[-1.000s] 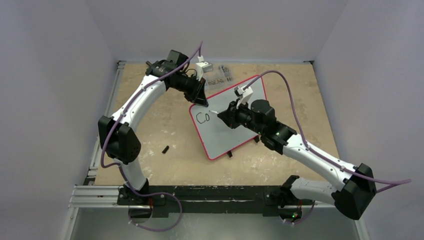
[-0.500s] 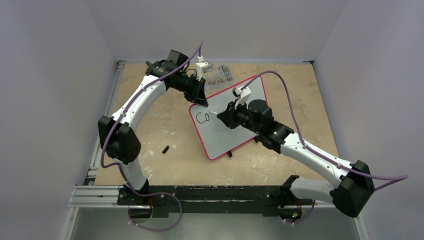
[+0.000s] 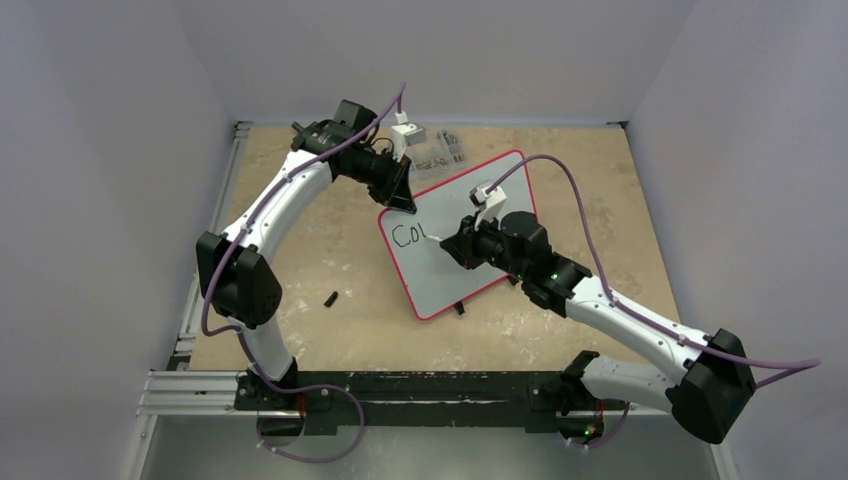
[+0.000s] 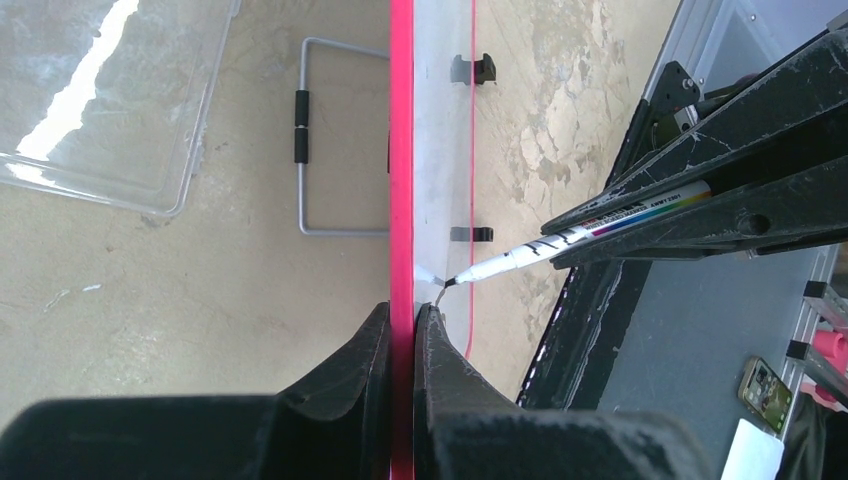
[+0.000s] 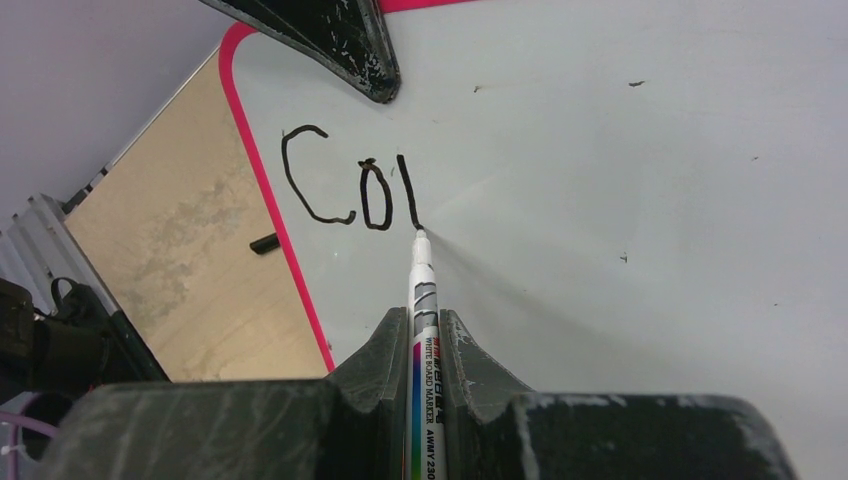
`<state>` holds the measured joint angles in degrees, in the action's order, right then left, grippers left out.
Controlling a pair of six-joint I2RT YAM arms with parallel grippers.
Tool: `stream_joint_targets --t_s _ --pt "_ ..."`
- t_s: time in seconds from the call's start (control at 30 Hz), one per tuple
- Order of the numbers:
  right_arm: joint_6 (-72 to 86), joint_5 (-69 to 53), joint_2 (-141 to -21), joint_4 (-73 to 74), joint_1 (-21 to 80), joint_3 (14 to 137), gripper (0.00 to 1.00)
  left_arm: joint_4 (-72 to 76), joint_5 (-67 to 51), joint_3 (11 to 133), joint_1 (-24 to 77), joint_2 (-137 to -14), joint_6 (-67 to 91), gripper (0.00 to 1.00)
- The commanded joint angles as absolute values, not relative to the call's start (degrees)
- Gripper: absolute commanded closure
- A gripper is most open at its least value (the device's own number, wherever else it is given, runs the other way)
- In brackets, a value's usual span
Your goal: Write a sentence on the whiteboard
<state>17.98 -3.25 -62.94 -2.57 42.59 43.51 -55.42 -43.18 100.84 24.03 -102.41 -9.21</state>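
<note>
Three black marks reading "COl" stand on the whiteboard, which sits mid-table; a second ago we saw only "CO". Our right gripper clamps the marker, labelled "WHITE BOARD MARKER", its tip at the last stroke's foot. Our left gripper pinches the pink frame. Smaller barrel print is cut off.

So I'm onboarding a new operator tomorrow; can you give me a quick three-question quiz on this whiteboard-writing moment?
1. True or false: the left gripper is shut on the pink edge of the whiteboard.
2. The right gripper holds: A an eraser, B a marker, C nothing.
3. What does the writing read so far?
Key: 1 true; 2 B; 3 "Co" plus one upright stroke, with the marker tip at its lower end.
</note>
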Motion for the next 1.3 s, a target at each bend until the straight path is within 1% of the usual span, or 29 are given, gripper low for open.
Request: stream_joint_targets --t_s 0.0,0.2,0.47,0.63,0.97,1.27 --pt "16.88 2.15 -62.94 -1.10 42.12 46.11 1.00 -58.60 -40.34 100.46 26.28 -102.31 -14.33 1.00" --pt "15.42 4.30 -64.29 -0.09 42.00 49.90 1.00 -58.54 -40.34 100.50 26.45 -102.31 -14.33 1.00" --pt "15.03 3.12 -66.60 -0.33 42.01 52.81 1.00 -58.71 -40.17 100.52 26.63 -102.28 -14.39 1.00" --pt "15.46 2.71 -65.92 -0.35 41.99 51.57 1.00 -58.77 -40.08 100.47 26.71 -102.28 -14.42 1.00" --pt "17.10 1.71 -61.46 -0.77 41.99 45.32 1.00 -58.78 -39.92 100.64 26.72 -102.23 -14.33 1.00" --pt "16.99 2.01 -60.97 -0.07 41.99 45.32 1.00 -58.72 -39.90 100.59 26.80 -101.80 -14.40 1.00"
